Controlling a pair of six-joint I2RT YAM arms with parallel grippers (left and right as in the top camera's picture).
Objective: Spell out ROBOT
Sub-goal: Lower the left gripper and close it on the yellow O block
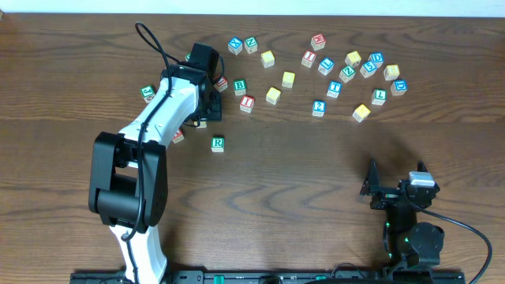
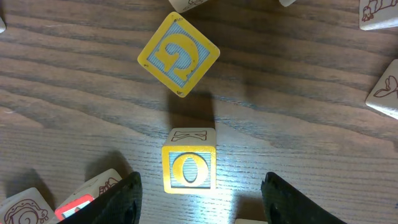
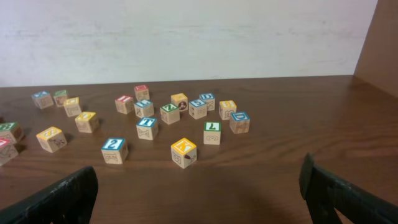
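My left gripper [image 2: 200,206] is open and points down at the table. A yellow O cube [image 2: 189,168] stands just ahead of its fingertips, centred on the gap and touching neither finger. A yellow G cube [image 2: 178,54] lies farther ahead, turned diagonally. From overhead, the left gripper [image 1: 209,109] covers the O cube. The green R cube [image 1: 218,143] sits alone below it, the green B cube [image 1: 240,87] to its right and the blue T cube [image 1: 334,89] in the right cluster. My right gripper [image 1: 394,177] [image 3: 199,198] is open over bare wood, holding nothing.
A red-lettered cube [image 2: 78,205] and a cube with a picture on its side lie against the outside of my left finger. Other cubes [image 2: 385,93] lie at the right. A yellow K cube [image 3: 184,152] is the nearest of several cubes ahead of my right gripper. A wall rises behind them.
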